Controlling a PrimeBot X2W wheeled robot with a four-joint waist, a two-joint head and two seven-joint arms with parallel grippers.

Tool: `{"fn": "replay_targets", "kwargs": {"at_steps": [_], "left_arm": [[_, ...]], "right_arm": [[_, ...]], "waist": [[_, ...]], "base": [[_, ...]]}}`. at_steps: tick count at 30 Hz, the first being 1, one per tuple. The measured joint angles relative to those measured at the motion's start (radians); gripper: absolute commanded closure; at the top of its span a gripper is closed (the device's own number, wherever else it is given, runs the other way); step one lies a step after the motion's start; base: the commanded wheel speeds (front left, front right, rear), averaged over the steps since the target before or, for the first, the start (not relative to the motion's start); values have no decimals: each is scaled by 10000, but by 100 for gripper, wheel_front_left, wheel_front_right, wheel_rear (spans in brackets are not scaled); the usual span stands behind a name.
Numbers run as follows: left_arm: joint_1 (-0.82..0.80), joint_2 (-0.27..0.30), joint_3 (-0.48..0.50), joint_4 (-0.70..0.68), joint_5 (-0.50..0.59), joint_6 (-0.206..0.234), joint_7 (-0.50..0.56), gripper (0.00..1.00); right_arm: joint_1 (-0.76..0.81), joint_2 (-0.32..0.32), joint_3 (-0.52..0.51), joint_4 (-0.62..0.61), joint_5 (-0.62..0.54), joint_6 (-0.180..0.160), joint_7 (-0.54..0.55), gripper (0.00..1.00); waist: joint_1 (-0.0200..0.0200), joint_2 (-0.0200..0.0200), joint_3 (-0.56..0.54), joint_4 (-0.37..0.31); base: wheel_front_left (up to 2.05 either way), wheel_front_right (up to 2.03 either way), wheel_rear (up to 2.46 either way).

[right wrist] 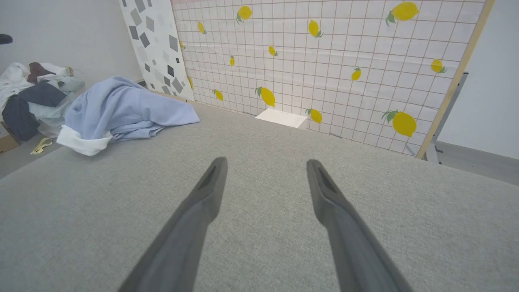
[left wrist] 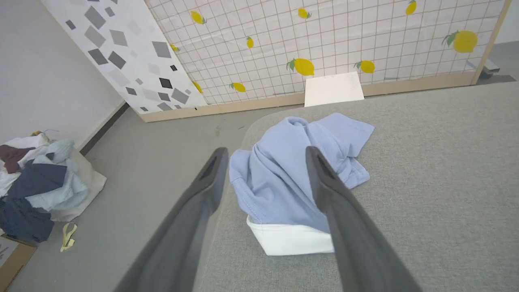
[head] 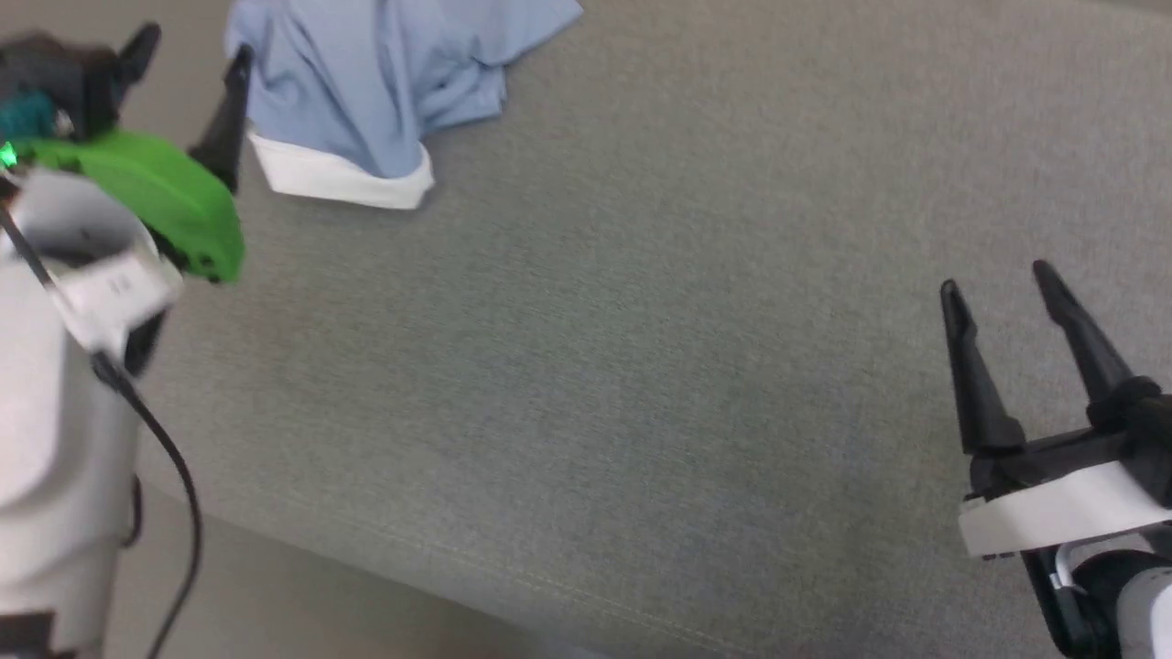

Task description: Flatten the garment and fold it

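Garment first: the light blue short-sleeved polo shirt [head: 366, 91] with the white collar band sat in a crumpled heap up at about 11 o'clock on the grey fabric-covered desk [head: 595, 366], right by a rounded corner. Nothing was flattened, so I'd say the job was at its very start.

The left hand [head: 197, 44] was moving just on the 6 o'clock side of the heap, arm stretched out toward 12 o'clock. Its two long dark fingers were spread wide with nothing between them, and the wrist view looked straight over the white band. My guess is it was lined up that way to pinch the collar edge and drag the cloth open. Neither finger was brushing the fabric.

The right hand [head: 996, 277] hung at 4 o'clock, well apart from the shirt. It was over bare desk, fingers apart and empty, pointing toward 12 o'clock. It was probably just waiting for a corner to come within reach.
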Motion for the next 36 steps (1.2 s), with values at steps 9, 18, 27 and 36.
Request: {"fn": "replay_targets", "kwargs": {"at_steps": [9,18,27,36], "left_arm": [[-2347,1666,-1852,1944,-2594,-35,1971,0],[-3669,2326,-2021,3868,-3822,-48,3120,0],[-3723,2495,-2518,4493,-4144,-48,3342,100],[-3734,2470,-2368,4849,-4351,-48,1361,100]], "right_arm": [[-79,36,-54,-295,-130,0,-178,0],[-111,182,8,-364,-280,0,-454,0],[-178,234,-92,-251,-355,0,-596,0],[-182,234,52,399,-337,0,-600,0]], "waist": [[0,0,1485,-782],[-1,0,2598,-1522],[-1,0,2998,-1953],[-2,0,2192,-1880]], "base": [[0,0,0],[0,0,0],[0,0,0],[0,0,0]]}}
